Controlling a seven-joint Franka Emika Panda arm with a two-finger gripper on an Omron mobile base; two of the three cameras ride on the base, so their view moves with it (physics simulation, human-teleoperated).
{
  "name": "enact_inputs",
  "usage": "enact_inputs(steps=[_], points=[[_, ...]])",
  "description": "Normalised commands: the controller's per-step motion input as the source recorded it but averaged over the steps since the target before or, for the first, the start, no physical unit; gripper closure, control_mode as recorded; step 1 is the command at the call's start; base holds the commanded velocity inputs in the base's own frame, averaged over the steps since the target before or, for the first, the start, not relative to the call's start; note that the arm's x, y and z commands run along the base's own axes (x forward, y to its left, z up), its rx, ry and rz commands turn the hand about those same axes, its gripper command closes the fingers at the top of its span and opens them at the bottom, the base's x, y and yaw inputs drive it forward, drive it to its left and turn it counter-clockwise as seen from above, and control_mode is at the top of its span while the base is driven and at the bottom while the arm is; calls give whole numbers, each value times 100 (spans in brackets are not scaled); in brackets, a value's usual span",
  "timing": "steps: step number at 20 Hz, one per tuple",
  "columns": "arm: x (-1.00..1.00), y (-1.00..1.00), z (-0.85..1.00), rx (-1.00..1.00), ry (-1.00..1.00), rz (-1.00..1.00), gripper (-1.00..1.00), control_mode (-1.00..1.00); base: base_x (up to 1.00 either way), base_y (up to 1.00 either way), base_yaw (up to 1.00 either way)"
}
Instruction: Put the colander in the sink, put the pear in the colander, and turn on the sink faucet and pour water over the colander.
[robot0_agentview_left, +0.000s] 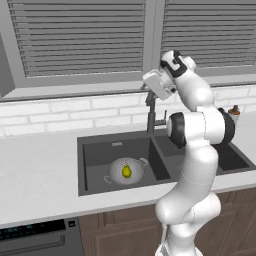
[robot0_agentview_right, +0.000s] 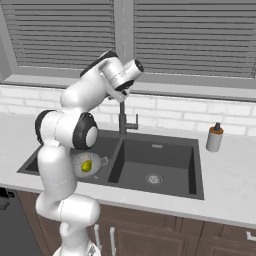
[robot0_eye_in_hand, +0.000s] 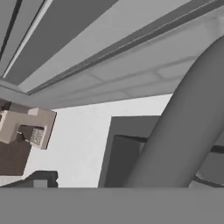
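While the arm reaches up to the faucet top, counts read: one sink (robot0_agentview_left: 95, 145) with two basins, one drain visible in the right basin (robot0_agentview_right: 153, 178). One faucet (robot0_agentview_left: 150, 117), upright behind the divider between basins; in the hand view its spout (robot0_eye_in_hand: 183, 131) runs thick and close across the right side. One colander (robot0_agentview_left: 126, 171) sits in the left basin, upright, two loop handles showing. One pear (robot0_agentview_left: 127, 172) lies inside the colander, about centre. One bottle (robot0_agentview_right: 215, 137) with a dark top stands on the counter right of the sink. Gripper (robot0_agentview_right: 123, 94) is at the spout's top bend; fingers hidden, so can't tell if it's clenched or released.
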Motion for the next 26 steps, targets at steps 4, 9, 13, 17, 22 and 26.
enact_inputs(steps=[4,9,13,17,22,26], points=[[-29,0,0,2,-24,-9,-100,-100,0,0,0],[-15,0,0,1,-16,-10,-100,-100,0,0,0],[-3,0,25,3,-13,-12,-100,-100,0,0,0],[-6,-28,39,13,-4,-13,-100,-100,0,0,0],[-32,-76,3,15,4,-9,-100,-100,0,0,0],[-5,-35,5,6,18,0,-100,-100,0,0,0]])
